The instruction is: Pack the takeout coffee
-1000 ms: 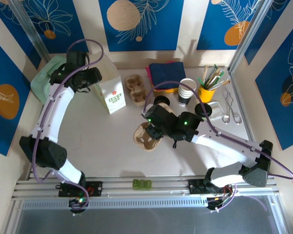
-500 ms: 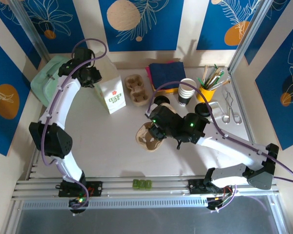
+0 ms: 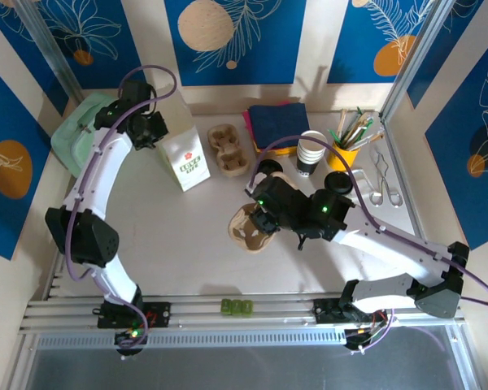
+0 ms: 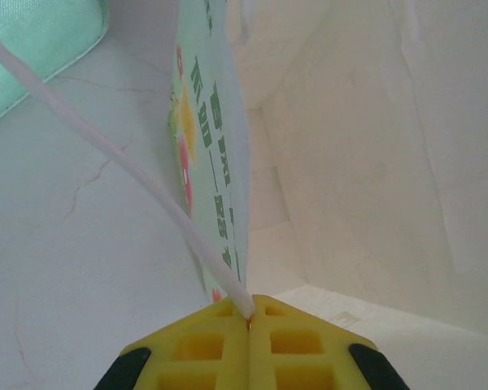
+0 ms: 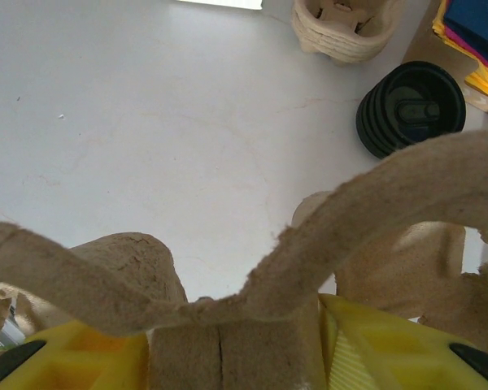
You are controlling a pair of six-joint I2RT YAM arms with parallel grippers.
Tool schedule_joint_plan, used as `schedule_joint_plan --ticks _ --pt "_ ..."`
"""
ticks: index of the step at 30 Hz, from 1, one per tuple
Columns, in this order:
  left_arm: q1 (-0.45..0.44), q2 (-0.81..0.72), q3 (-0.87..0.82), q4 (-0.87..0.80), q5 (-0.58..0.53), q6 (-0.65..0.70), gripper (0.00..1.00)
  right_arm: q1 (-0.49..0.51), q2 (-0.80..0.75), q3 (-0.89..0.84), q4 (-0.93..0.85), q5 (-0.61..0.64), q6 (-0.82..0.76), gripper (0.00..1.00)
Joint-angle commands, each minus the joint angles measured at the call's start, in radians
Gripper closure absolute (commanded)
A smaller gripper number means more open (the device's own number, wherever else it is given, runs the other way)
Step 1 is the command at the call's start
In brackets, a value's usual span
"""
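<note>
A: Top view: takeout coffee [image 3: 311, 153] stands at the back of the table beside the yellow pot [image 3: 344, 156], untouched. Long axis vertical, rim up.
B: Left wrist: left gripper [image 4: 250, 323] pinched tight on the bag handle [image 4: 138, 179]. The thin strap may slip out.
A: Right wrist: right gripper [image 5: 228, 349] clamps the cup carrier [image 5: 390, 183] by its ridge. The cardboard could tear or tilt.

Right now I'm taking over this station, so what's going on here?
The left claw is shut on the thin white handle of the white paper bag with green lettering at the back left. The right claw grips the brown moulded cardboard cup carrier by its centre ridge, mid-table. The stack of white ribbed paper cups stands untouched at the back.
</note>
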Motion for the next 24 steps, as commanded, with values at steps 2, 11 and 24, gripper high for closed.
schedule_joint_plan --ticks 2,11,24 --pt "0.010 -0.110 -0.054 -0.056 0.058 0.024 1.00 0.005 -0.010 0.033 -0.033 0.004 0.018 0.53" --pt "0.008 -0.332 -0.224 -0.118 0.185 0.068 1.00 -0.002 -0.060 0.070 -0.041 -0.004 0.012 0.54" --pt "-0.083 -0.587 -0.399 -0.129 0.439 0.145 1.00 -0.061 -0.077 0.248 -0.165 -0.014 -0.028 0.54"
